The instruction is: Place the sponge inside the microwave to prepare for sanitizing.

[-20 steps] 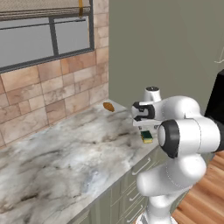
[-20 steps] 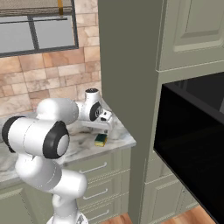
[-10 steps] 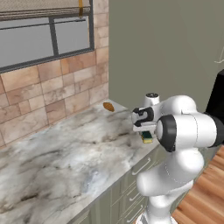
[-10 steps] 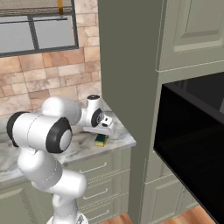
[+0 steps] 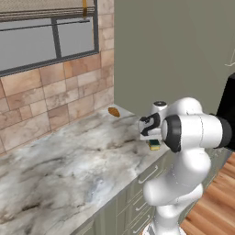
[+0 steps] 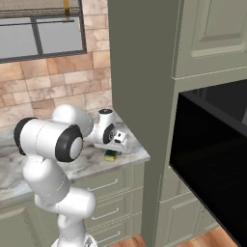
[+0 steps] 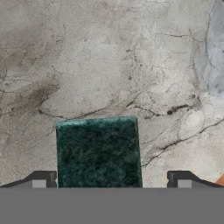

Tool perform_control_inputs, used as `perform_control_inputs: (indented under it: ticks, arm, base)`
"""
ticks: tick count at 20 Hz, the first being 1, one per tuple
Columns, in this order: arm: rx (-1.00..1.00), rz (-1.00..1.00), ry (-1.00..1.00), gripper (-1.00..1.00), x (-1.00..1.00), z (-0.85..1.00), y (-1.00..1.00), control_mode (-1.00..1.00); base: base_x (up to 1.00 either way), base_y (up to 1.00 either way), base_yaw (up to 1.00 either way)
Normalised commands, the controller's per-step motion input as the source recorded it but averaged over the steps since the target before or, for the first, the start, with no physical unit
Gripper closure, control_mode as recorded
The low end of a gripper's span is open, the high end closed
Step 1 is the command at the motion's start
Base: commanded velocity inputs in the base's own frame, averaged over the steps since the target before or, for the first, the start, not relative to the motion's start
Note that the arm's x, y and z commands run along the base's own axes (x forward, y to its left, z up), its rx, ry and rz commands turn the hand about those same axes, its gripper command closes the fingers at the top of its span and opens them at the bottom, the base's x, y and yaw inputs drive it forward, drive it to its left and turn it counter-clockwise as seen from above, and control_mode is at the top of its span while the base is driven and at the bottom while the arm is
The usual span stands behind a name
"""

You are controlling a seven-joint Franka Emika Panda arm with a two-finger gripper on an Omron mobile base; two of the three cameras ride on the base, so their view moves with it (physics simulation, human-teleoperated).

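Hovering spread wide over the sponge [image 7: 98, 151], the pincer [image 7: 111, 180] has nothing gripped yet. That sponge lies flat near the tabletop [image 5: 69, 160] edge; lifting and carrying it to the microwave [image 6: 212, 164] remains.

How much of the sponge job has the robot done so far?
Not much yet. The sponge still lies flat on the marble counter, so nothing is moved. In hand now: the open gripper hangs right above it, one fingertip each side, not gripping. Left to do: grab it, carry it over, and put it inside the microwave, whose glossy black door stands open.
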Motion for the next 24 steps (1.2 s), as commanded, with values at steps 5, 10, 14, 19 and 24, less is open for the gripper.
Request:
perform_control_inputs:
  ticks: [5,10,14,19,24]
  arm:
    - [0.01,0.00,0.00,-1.00,0.13,-0.19,0.00,-1.00]
    - [0.01,0.00,0.00,-1.00,0.10,-0.20,0.00,-1.00]
    - [0.02,0.00,0.00,1.00,0.01,-0.21,0.00,-1.00]
    - [0.00,0.00,0.00,1.00,0.01,-0.06,0.00,-1.00]
    - [0.00,-0.02,0.00,1.00,-0.08,0.04,0.00,-1.00]
  base:
    - [0.00,0.00,0.00]
    - [0.00,0.00,0.00]
    - [0.00,0.00,0.00]
    - [0.00,0.00,0.00]
    - [0.00,0.00,0.00]
